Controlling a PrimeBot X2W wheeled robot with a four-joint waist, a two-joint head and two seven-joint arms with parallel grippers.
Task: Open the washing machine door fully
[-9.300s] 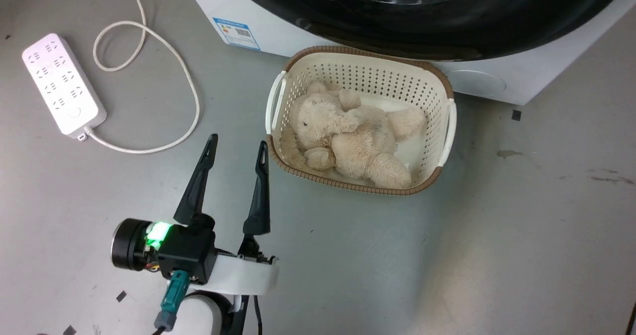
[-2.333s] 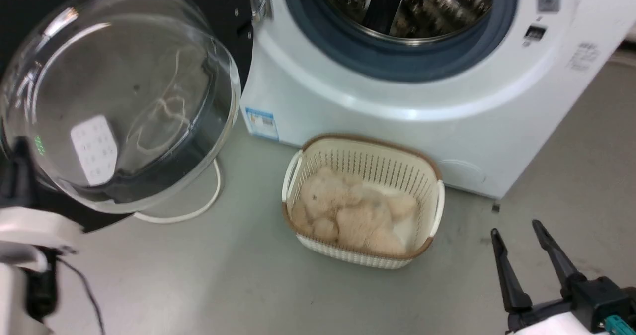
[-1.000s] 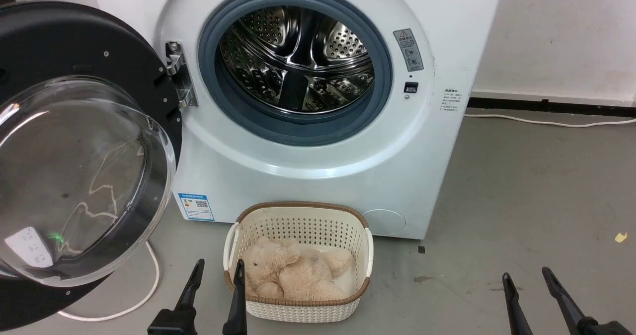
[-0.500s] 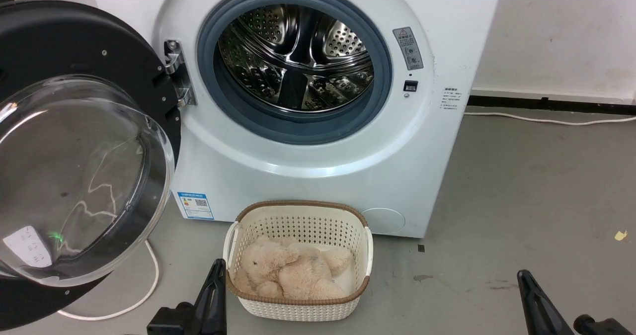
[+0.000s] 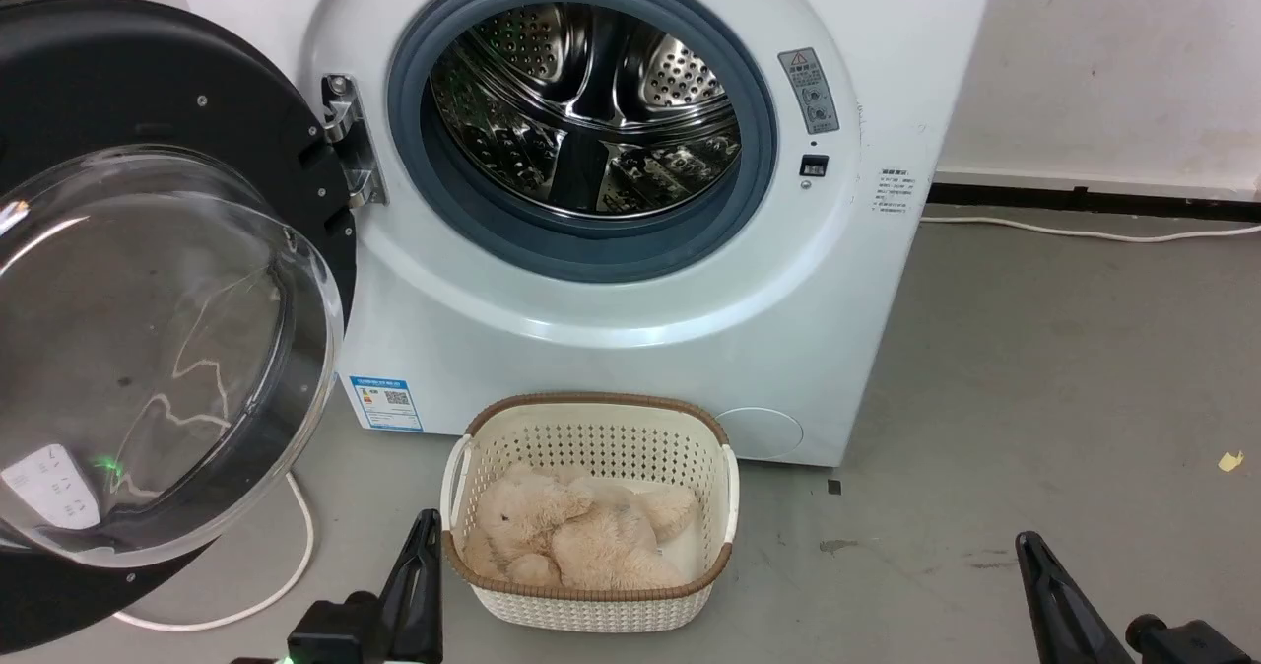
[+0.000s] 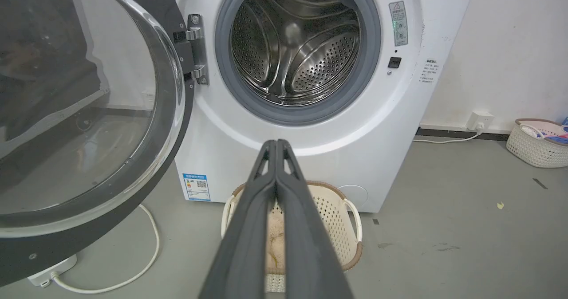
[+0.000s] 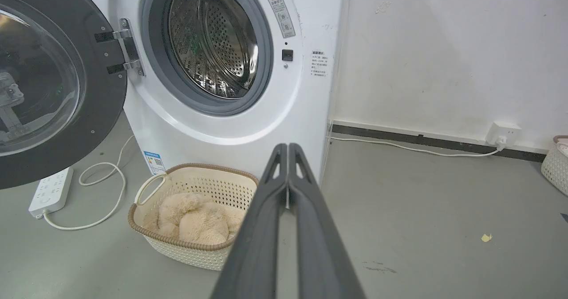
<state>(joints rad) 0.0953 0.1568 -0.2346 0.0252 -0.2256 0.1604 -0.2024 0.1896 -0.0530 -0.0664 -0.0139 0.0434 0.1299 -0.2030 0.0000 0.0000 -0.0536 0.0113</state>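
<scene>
Grey floor, scuffed, with a few dark spots. Washing machine stands on it by the wall. Cream basket sits just in front of the machine's base. White power strip lies off to the hinge side, its cord looping nearby. Thin cable runs along the skirting. Small basket sits by the wall, and a yellow scrap lies well apart.

One washing machine, two baskets, one bear

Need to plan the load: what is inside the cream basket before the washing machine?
A beige plush toy lies in the basket, covering most of its floor. Anything beneath the toy is hidden.
</scene>
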